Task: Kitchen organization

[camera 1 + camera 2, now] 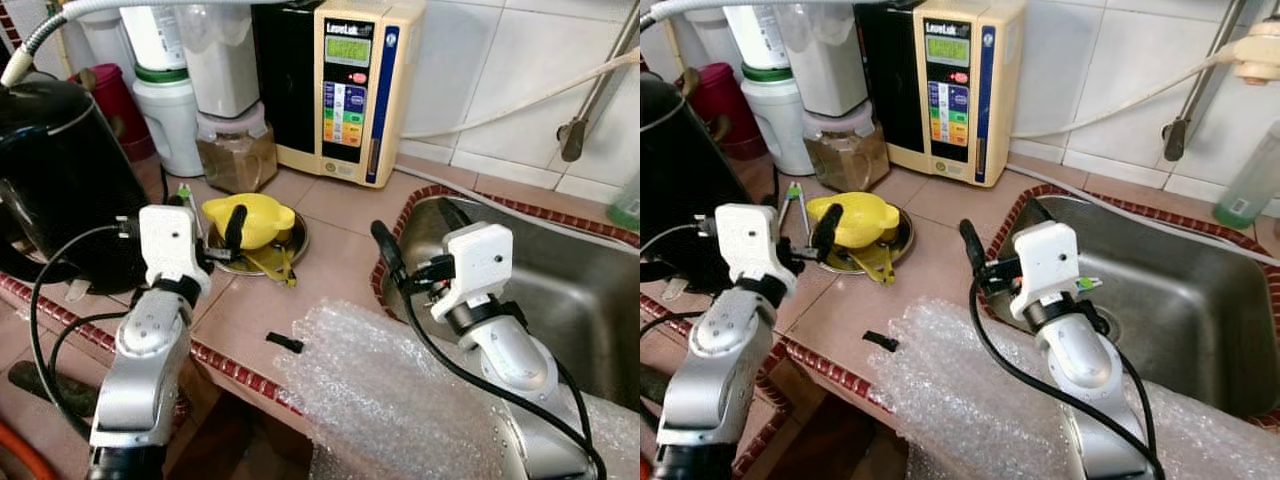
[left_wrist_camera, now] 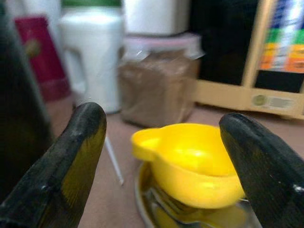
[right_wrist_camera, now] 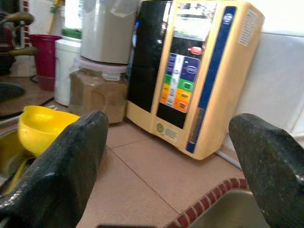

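A tiled kitchen counter [image 1: 330,270] is seen from above, with a steel sink [image 1: 560,290] set into it on the robot's right. Near the middle of the counter a yellow juicer [image 1: 255,218] is set on a small metal plate [image 1: 290,245]. The left gripper [image 2: 166,156] is held just in front of the juicer, its two black fingers [image 2: 78,156] spread apart with the juicer seen between them and nothing gripped. The right gripper [image 3: 166,166] is raised over the counter at the sink's near corner, its fingers [image 3: 66,166] also spread apart and empty, pointed toward a cream and black water machine [image 1: 345,85] that stands against the white wall tiles. Beside that machine, to its left, a clear jar of brown powder [image 1: 235,150] with a pale lid is placed, then a white jug [image 1: 170,115] and a dark red container [image 1: 115,100]. A black kettle [image 1: 60,180] is seen at the far left. A sheet of bubble wrap [image 1: 390,390] is draped over the counter's front edge beside the right arm. A small black piece [image 1: 285,343] is seen lying on the counter near the wrap.
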Motion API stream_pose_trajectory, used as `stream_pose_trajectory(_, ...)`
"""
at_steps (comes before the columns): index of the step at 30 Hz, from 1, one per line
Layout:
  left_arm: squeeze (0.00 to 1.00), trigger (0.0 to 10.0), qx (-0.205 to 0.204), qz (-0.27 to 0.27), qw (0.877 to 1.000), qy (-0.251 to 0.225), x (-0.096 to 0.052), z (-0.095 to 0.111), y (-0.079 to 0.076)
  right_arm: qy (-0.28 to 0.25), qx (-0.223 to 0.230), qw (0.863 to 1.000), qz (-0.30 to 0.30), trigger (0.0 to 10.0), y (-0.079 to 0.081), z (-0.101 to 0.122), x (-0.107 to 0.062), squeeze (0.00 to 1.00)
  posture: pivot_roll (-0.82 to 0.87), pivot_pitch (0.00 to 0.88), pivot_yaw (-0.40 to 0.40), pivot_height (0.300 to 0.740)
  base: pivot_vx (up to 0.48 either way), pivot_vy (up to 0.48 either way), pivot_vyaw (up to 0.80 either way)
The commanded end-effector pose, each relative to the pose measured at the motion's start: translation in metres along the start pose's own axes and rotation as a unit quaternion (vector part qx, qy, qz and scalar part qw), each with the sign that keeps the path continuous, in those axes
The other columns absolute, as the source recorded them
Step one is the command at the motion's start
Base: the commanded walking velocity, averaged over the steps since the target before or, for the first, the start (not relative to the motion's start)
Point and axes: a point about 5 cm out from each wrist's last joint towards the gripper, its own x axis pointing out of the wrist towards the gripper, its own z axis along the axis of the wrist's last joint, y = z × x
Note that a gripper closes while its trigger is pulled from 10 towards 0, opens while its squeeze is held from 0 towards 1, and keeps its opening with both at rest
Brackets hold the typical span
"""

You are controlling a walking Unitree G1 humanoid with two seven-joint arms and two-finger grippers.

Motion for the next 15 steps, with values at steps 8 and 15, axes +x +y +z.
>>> stream_pose_trajectory(8, 1.0, 10.0, -0.113, 0.036, 0.992, 0.045, 0.033, -0.001, 0.0, -0.005, -0.014, 1.0, 0.016, 10.0, 0.003, 0.006, -0.001, 0.0, -0.04, 0.045, 0.013, 0.74, 0.0, 0.0, 0.0)
stream_pose_trajectory(15, 1.0, 10.0, -0.195, 0.042, 0.975, 0.099, 0.052, -0.003, -0.007, 0.0, -0.02, 1.0, 0.01, 10.0, 0.003, 0.006, -0.004, 0.0, -0.06, 0.046, 0.03, 0.74, 0.0, 0.0, 0.0)
